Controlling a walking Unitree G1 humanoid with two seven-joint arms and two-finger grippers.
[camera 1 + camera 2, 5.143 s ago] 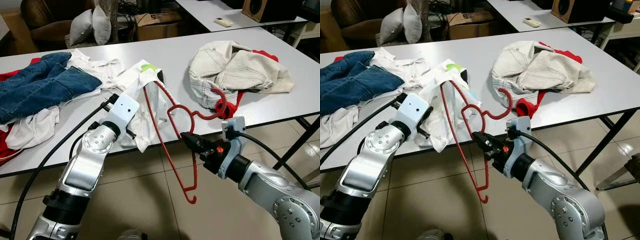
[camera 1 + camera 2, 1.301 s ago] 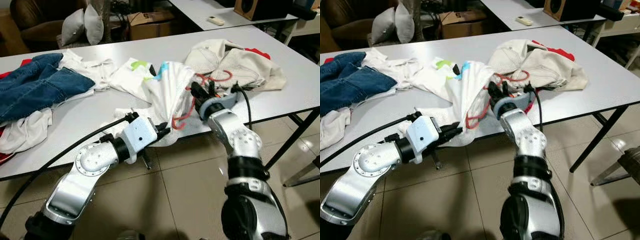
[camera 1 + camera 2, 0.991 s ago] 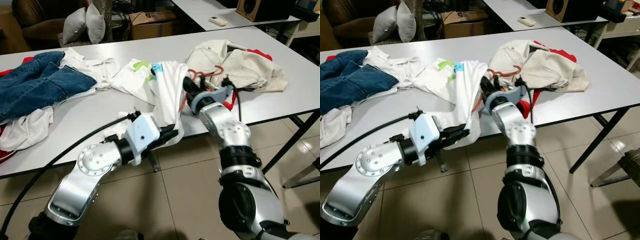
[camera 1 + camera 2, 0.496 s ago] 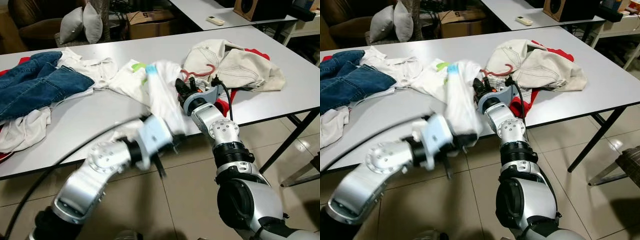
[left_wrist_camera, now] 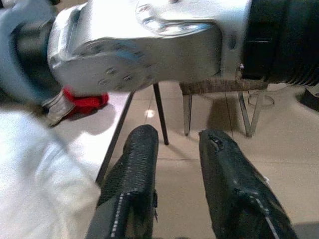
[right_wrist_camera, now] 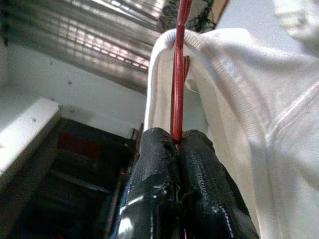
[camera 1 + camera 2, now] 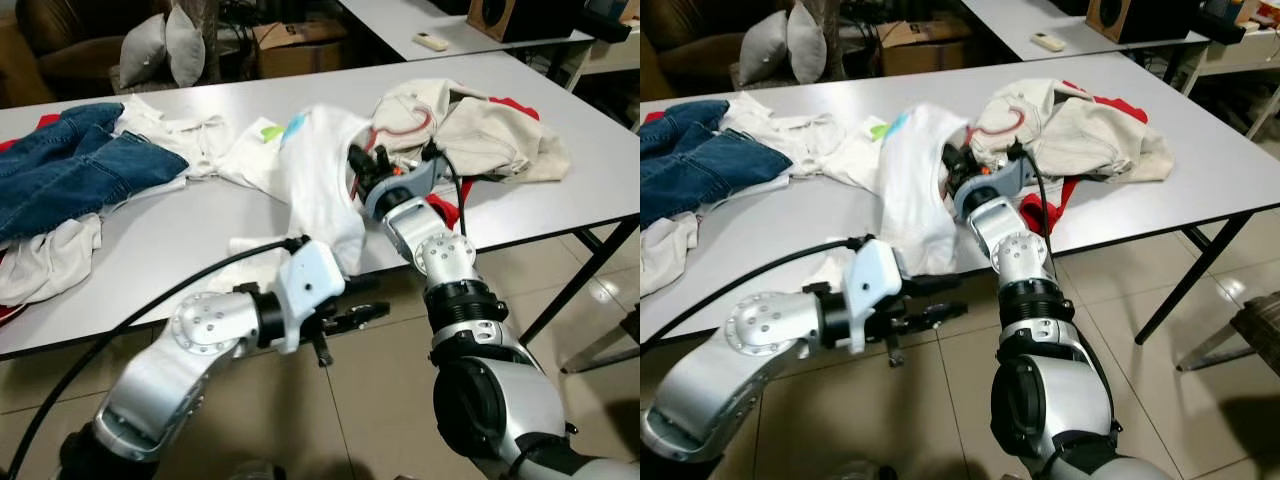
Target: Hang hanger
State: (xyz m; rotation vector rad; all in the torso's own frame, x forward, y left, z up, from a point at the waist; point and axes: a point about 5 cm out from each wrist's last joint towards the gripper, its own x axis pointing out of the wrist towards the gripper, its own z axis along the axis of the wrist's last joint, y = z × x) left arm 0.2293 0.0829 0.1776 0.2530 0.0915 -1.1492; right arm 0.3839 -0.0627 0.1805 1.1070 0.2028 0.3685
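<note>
**A:** Item one?

**B:** Thin red wire hanger (image 6: 179, 69), now partly inside the white cotton T-shirt (image 7: 320, 170). The right gripper (image 6: 178, 144) has its two black fingers pressed together on the wire, which rises between the fingertips into the shirt's ribbed neck. Held so, the shirt drapes partly from the hanger and still lies partly on the table. A red loop (image 7: 400, 122) shows past the shirt, against the cream jacket; probably the hook (partly hidden).

**A:** Location?

**B:** Above the near edge of the long grey table (image 7: 180, 230), toward its right half. The shirt's hem hangs over that edge.

**A:** Item two, the other arm?

**B:** Left gripper (image 7: 362, 312), below the table's near edge, just under the shirt's hem. Its fingers (image 5: 134, 169) are spread with only floor tiles between them; it holds nothing. Its place there suggests it has finished with the hem and leaves the load to the right arm.

**A:** Remaining stock on the table?

**B:** Crumpled cream canvas jacket (image 7: 490, 130) at the right end, over a red garment (image 7: 445, 212) near the front edge. Folded blue denim jeans (image 7: 80, 165) at the left end, on other white clothes (image 7: 50, 262).

**A:** Status of the task?

**B:** The shirt looks only partly on the hanger; hanging it up is not yet done. No rail is visible.
</note>
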